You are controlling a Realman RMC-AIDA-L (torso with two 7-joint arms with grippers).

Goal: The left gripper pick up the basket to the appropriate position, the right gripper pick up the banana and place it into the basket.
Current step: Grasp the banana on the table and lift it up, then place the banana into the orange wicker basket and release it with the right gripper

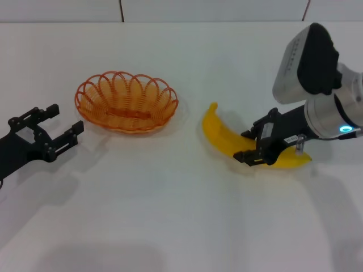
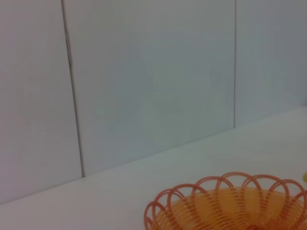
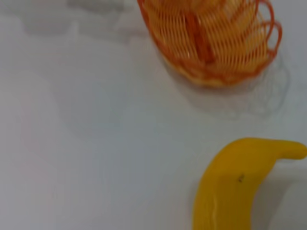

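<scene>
We are judging that the banana pick is the step in hand. The right gripper (image 1: pixel 253 148) is sitting low over the banana (image 1: pixel 227 137), its fingers straddling the fruit's right half; whether they are already pressing on the peel, we cannot tell. The banana is lying flat on the table (image 1: pixel 181 226), right of centre, its pointed left end curving toward the far side.

The left gripper (image 1: pixel 61 128) is waiting at the left, fingers spread wide and holding nothing, just beside the basket (image 1: pixel 126 102) but apart from it. The basket is standing upright, left of centre and farther back than the banana, and looks empty.

Next move, as we read it: close firmly on the banana, lift it off the surface, then carry it left and away to the basket. The basket itself is not gripped, and the left claw does not need to take its near-left rim.

Nothing is lying between banana and basket; the scalloped rim is the only edge to get over.
</scene>
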